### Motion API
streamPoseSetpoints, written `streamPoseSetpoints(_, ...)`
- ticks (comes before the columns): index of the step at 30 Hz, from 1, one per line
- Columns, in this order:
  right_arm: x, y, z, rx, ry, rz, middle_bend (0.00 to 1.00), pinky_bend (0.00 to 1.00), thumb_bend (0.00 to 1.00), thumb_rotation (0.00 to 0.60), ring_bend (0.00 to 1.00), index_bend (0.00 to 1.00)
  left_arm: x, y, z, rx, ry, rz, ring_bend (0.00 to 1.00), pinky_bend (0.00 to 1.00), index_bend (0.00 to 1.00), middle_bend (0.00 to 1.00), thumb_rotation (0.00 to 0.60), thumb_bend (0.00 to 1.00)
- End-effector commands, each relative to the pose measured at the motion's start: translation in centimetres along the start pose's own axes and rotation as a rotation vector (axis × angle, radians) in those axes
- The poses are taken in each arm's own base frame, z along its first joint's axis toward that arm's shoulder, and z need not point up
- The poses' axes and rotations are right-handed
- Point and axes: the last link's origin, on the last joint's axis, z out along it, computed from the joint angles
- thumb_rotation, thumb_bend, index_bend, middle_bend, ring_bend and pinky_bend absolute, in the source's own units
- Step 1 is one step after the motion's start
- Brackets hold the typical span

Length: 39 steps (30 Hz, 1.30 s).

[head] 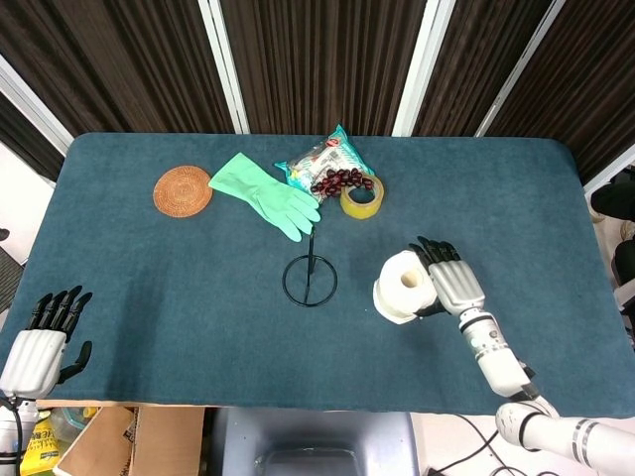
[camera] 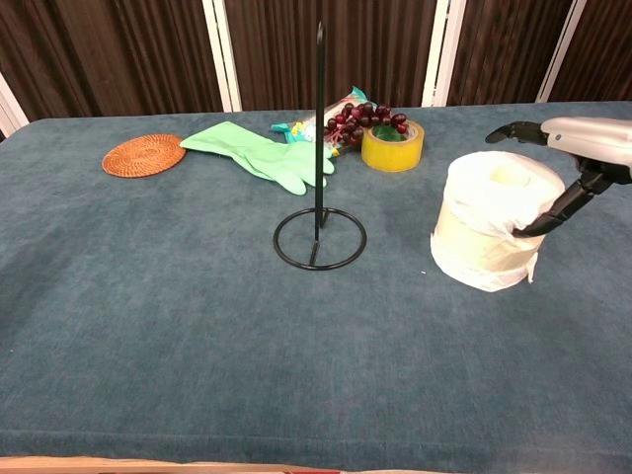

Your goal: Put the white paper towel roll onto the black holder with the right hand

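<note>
I see the white paper towel roll point(head: 405, 287) standing on end on the blue counter point(head: 149, 278), right of centre, its core hole facing up. In the chest view the roll point(camera: 494, 232) looks loosely wound, with a torn flap of paper hanging at its lower right.

My right hand point(head: 446, 283) is against the roll's right side. In the chest view that hand point(camera: 578, 148) is level with the top of the roll, its fingers point(camera: 513, 131) stretched out behind the top edge and its thumb touching the roll's near right wall. The fingers are apart, not wrapped around the roll, and the roll rests on the counter, so I read the hand as spread and touching, not gripping.

The black holder point(head: 310, 278) stands just left of the roll, apart from it: a ring base with an upright rod point(camera: 319, 128).

Beyond the holder lie a green rubber glove point(head: 268, 196), a snack bag point(head: 322, 159), a bunch of dark grapes point(head: 340, 180) and a roll of yellow tape point(head: 362, 197). A round woven coaster point(head: 183, 189) sits further left.

My left hand point(head: 40, 342) rests at the near left corner of the counter, fingers extended, holding nothing.
</note>
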Motion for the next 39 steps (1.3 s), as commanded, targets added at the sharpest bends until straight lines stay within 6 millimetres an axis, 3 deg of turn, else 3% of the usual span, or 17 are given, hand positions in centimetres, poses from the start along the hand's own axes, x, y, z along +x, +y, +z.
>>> streamPoseSetpoints(1,0.0,-0.2,0.7,0.0,-0.018,0.028,0.0,0.0,0.11,0.6,0.0,0.0,0.0,0.0,0.0,0.0,0.0,0.0,0.0,0.05,0.0,0.0,0.6,0.5)
streamPoseSetpoints(2,0.0,-0.2,0.8,0.0,-0.017,0.03,0.03,0.02,0.1,0.6,0.01,0.04,0.0,0.0,0.0,0.0,0.0,0.0,0.0,0.05,0.0,0.0,0.6,0.5)
streamPoseSetpoints(4,-0.1,-0.3,0.8,0.0,-0.017,0.041,0.18,0.15,0.11,0.6,0.14,0.23,0.0,0.0,0.0,0.0,0.0,0.0,0.0,0.05,0.0,0.0,0.6,0.5)
streamPoseSetpoints(5,-0.1,-0.3,0.8,-0.003,-0.019,0.046,0.3,0.27,0.11,0.6,0.25,0.39,0.0,0.0,0.0,0.0,0.0,0.0,0.0,0.05,0.0,0.0,0.6,0.5)
streamPoseSetpoints(8,-0.1,-0.2,0.8,-0.006,-0.011,0.054,0.53,0.49,0.11,0.6,0.52,0.67,0.0,0.0,0.0,0.0,0.0,0.0,0.0,0.05,0.0,0.0,0.6,0.5)
streamPoseSetpoints(11,0.0,-0.1,0.7,-0.009,0.017,0.063,0.64,0.54,0.11,0.6,0.64,0.8,0.0,0.0,0.0,0.0,0.0,0.0,0.0,0.05,0.0,0.0,0.6,0.5)
streamPoseSetpoints(19,2.2,-0.1,-0.7,0.029,0.14,0.144,0.67,0.54,0.12,0.6,0.67,0.84,0.0,0.0,0.0,0.0,0.0,0.0,0.0,0.05,0.0,0.0,0.6,0.5)
streamPoseSetpoints(28,9.2,-1.6,-4.2,0.172,0.281,0.41,0.68,0.54,0.12,0.6,0.68,0.84,0.0,0.0,0.0,0.0,0.0,0.0,0.0,0.05,0.0,0.0,0.6,0.5)
streamPoseSetpoints(32,12.6,-3.0,-4.9,0.227,0.337,0.494,0.68,0.54,0.12,0.6,0.68,0.84,0.0,0.0,0.0,0.0,0.0,0.0,0.0,0.05,0.0,0.0,0.6,0.5)
streamPoseSetpoints(39,16.2,-7.1,-4.2,0.289,0.343,0.544,0.68,0.54,0.12,0.6,0.68,0.84,0.0,0.0,0.0,0.0,0.0,0.0,0.0,0.05,0.0,0.0,0.6,0.5)
